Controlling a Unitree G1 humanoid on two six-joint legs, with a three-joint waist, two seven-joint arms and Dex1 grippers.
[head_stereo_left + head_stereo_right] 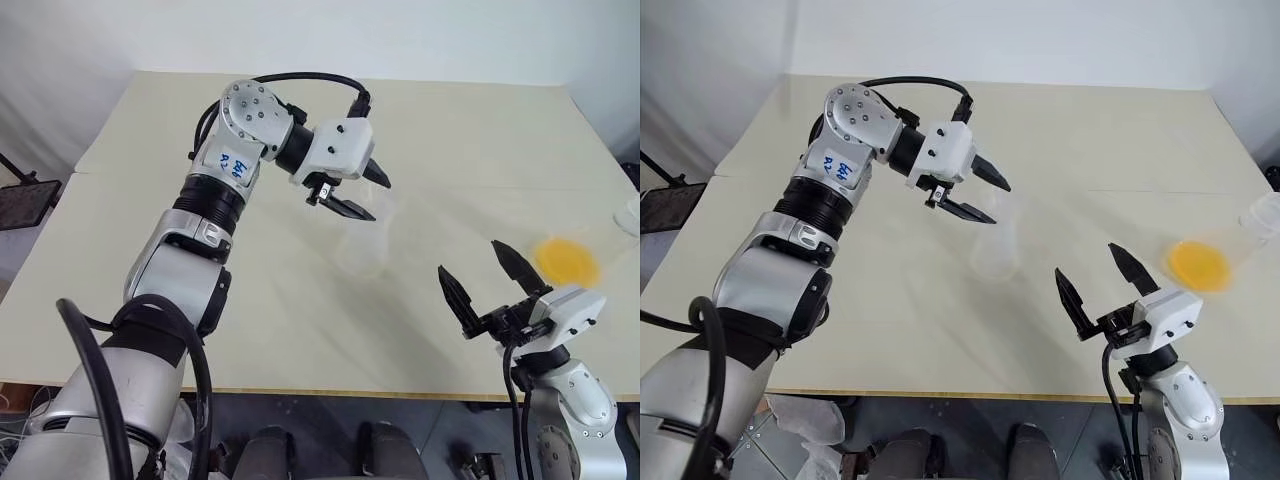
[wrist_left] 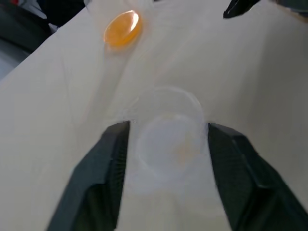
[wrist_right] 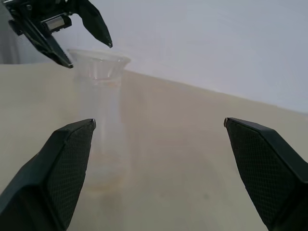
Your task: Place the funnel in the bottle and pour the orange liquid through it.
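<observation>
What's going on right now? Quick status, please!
Both grippers open: left, right. Funnel sits in the bottle. Orange liquid waiting, nothing blocking.

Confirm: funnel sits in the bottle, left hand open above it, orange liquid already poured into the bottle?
Not quite. The orange liquid is not yet poured: the left eye view shows it in a clear cup near the right hand. The rest holds: the funnel sits in the bottle and the left hand is open above it.

Clear glossy plastic funnel, clear bottle, matt table
</observation>
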